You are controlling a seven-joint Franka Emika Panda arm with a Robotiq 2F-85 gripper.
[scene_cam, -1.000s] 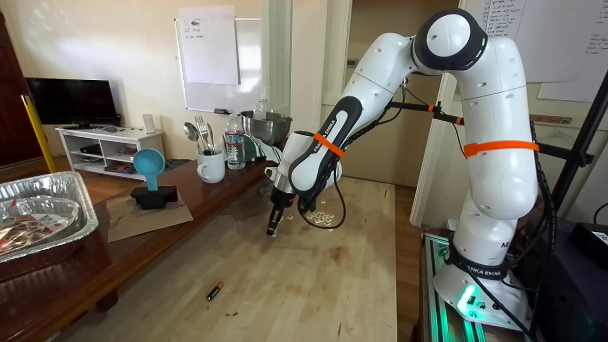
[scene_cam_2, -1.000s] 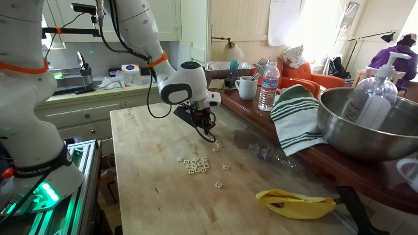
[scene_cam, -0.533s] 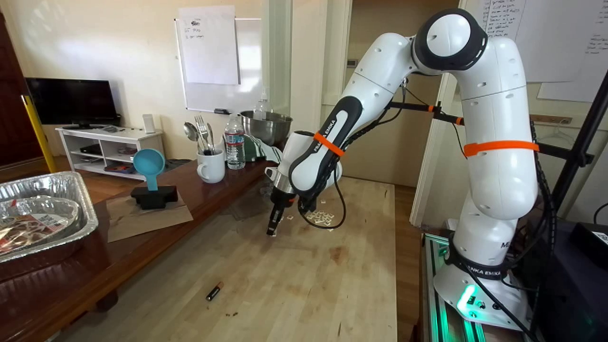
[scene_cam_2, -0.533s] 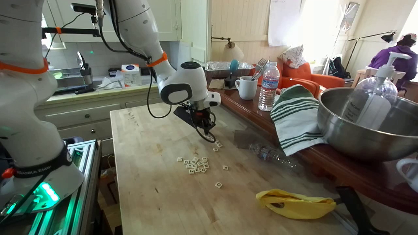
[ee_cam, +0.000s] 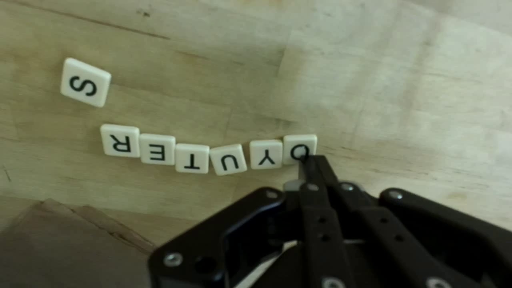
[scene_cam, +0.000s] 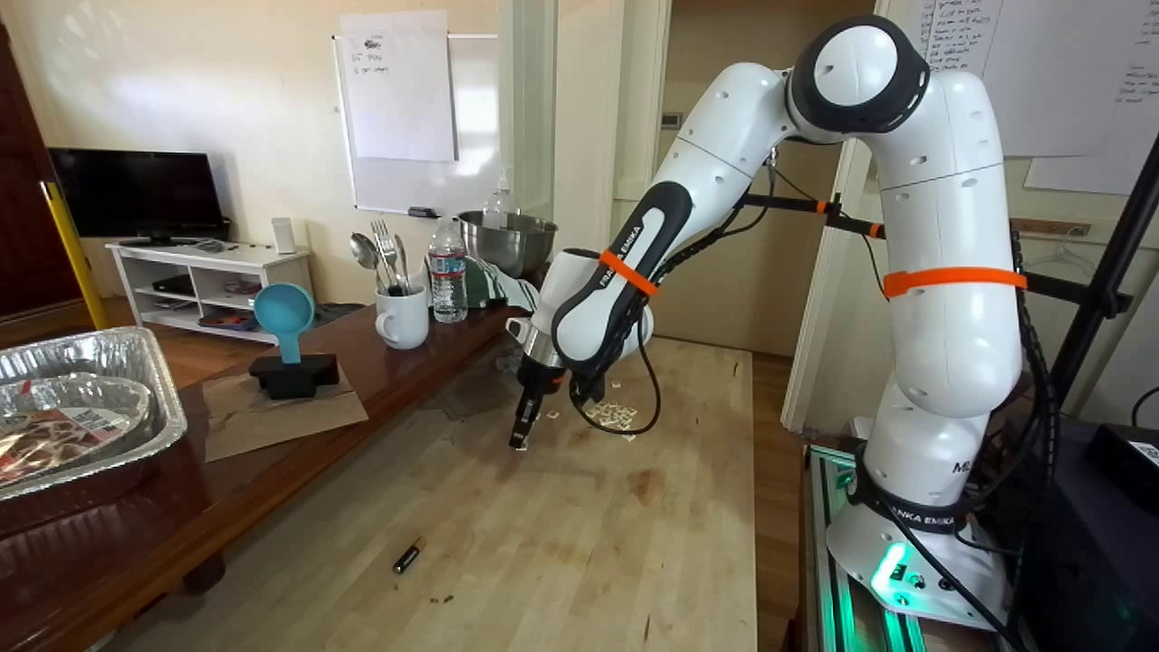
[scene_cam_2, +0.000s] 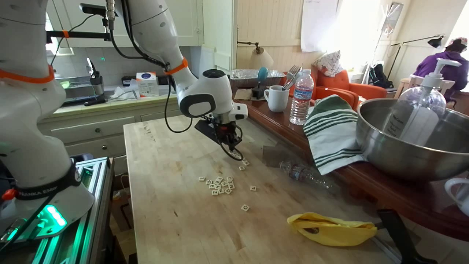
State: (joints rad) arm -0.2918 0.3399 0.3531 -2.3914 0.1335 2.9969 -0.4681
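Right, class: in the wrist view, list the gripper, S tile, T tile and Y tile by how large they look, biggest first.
1. Gripper, even though the frame cuts it off
2. S tile
3. T tile and Y tile: too alike to rank

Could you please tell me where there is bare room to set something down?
Bar specks, the pale table is bare between the battery and the edge near the robot base; also, in an exterior view, below the lone O tile, left of the yellow banana-shaped item. Crowded: the tile cluster, and the tile row at the jaws.
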